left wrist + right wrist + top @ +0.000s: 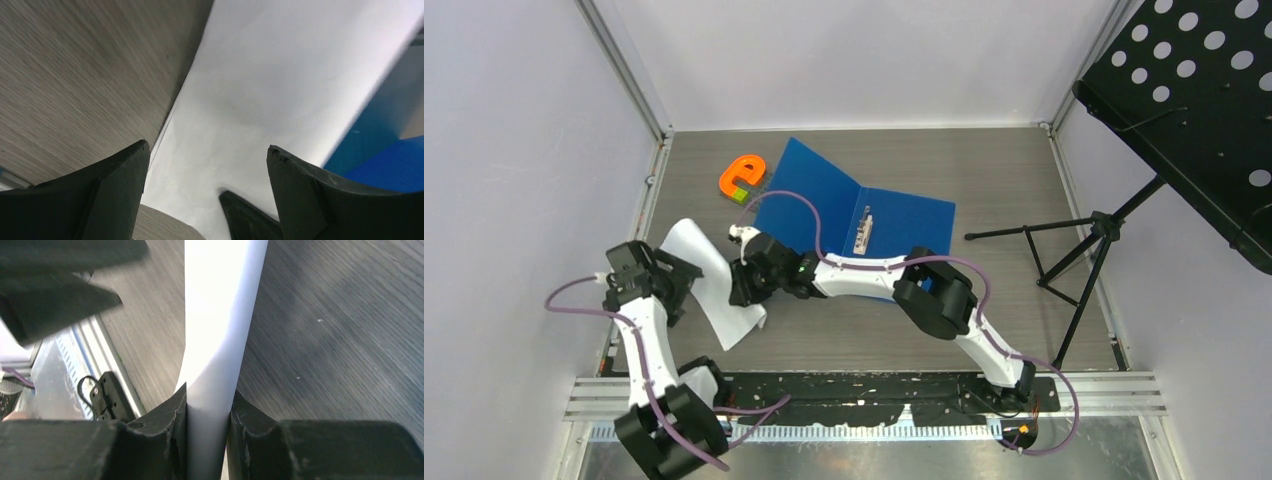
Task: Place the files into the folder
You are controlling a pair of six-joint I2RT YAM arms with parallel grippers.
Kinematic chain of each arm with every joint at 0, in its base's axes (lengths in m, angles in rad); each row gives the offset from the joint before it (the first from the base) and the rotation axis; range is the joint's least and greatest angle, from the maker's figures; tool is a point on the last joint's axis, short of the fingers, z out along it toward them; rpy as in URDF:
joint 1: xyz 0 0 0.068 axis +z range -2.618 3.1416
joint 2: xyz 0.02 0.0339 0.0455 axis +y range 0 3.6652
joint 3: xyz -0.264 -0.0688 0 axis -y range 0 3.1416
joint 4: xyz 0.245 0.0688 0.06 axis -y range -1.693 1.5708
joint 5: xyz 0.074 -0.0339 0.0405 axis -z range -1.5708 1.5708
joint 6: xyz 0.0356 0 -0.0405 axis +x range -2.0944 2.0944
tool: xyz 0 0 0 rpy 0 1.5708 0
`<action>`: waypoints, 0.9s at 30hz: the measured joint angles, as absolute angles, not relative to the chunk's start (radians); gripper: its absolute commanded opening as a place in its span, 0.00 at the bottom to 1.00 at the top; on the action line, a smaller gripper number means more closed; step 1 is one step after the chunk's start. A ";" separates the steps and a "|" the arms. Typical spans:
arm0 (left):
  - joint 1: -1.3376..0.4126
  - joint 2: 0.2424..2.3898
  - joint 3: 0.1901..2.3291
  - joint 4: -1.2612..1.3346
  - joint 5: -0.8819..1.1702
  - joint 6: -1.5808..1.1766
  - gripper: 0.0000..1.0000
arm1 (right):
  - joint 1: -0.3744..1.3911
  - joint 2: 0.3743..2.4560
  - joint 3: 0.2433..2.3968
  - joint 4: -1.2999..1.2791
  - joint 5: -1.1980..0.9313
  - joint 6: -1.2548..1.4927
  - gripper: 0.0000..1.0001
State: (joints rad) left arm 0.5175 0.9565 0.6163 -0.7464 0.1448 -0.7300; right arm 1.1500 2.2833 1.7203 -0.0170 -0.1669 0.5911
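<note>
Noting status: files (696, 248) are not yet in the folder (824, 195). The folder lies open and flat on the table (984, 160), clip (863, 230) showing at the spine, with no paper on either leaf in the top view. The files sit off the folder's near-left corner, bowed upward rather than flat.

Right gripper (208, 401): pinched narrow on the files' edge nearest the folder, with paper running between its fingers.

Left gripper (207, 150): spread wide over the files' side away from the folder, gripping nothing.

Orange letter (742, 178): just left of the folder, apart from the paper.

Judgement: grasp made; transfer and lay-down remain. The sheets need carrying over an open leaf and releasing flat. Sheet count cannot be told.
</note>
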 measured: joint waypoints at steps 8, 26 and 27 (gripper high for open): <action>0.517 0.771 0.894 -0.822 0.066 -0.694 0.94 | 1.156 2.146 1.720 -0.110 -0.186 0.487 0.31; 0.260 0.933 1.277 -0.805 0.189 -0.687 0.99 | 0.981 1.544 1.477 -0.187 -0.091 0.479 0.30; 0.197 0.976 1.311 -0.804 0.182 -0.668 1.00 | 0.952 1.509 1.441 -0.187 -0.081 0.490 0.31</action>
State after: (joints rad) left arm 0.1974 0.9764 1.3106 -0.8043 0.1818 -0.6678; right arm 0.9524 1.5085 1.4414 -0.1871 -0.0814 0.4904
